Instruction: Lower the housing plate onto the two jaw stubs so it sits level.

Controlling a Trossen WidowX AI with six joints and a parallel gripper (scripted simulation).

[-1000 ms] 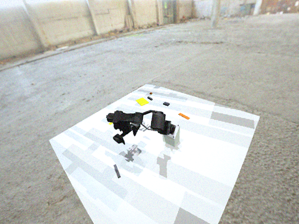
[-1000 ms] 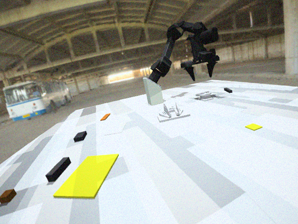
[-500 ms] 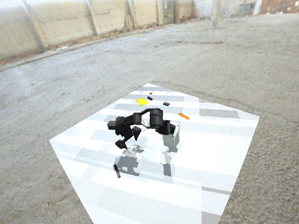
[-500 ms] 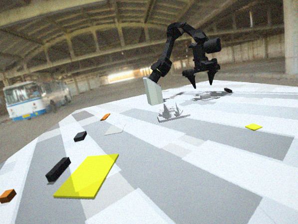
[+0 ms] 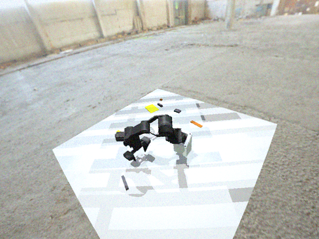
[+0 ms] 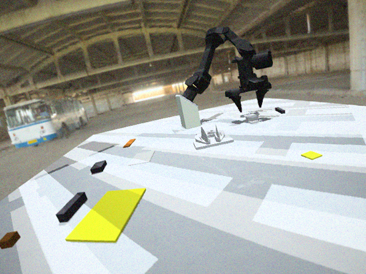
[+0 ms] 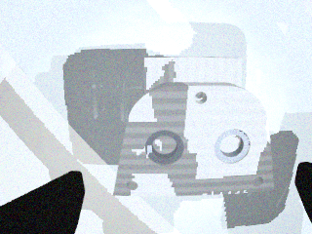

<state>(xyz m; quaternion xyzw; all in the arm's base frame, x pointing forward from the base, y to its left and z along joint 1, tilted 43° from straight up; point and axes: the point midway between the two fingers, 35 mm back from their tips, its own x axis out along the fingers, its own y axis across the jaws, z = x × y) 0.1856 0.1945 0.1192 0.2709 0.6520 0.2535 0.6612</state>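
Note:
The pale housing plate [image 7: 205, 127] [image 6: 253, 117] lies on the table, apart from the jaw base. The wrist view shows its two ringed holes and smaller holes near its edges, partly in shadow. My gripper [image 7: 195, 181] [image 6: 251, 109] [image 5: 140, 155] is wide open and empty above the plate, with a fingertip out to each side of it in the wrist view. The light base [image 6: 214, 144] carries two upright pointed jaws [image 6: 204, 136] in the exterior view. In the top view the arm hides most of that base. The stubs are too small to make out.
A pale green block [image 6: 189, 113] [image 5: 188, 145] stands by the arm's foot. A dark bar [image 5: 124, 183] [image 6: 279, 110] lies beyond the housing plate. Yellow sheets [image 6: 109, 215] [image 5: 151, 108], an orange strip [image 6: 129, 143] [image 5: 196, 123], black blocks [image 6: 71, 206] and a brown block [image 6: 9, 239] lie farther off.

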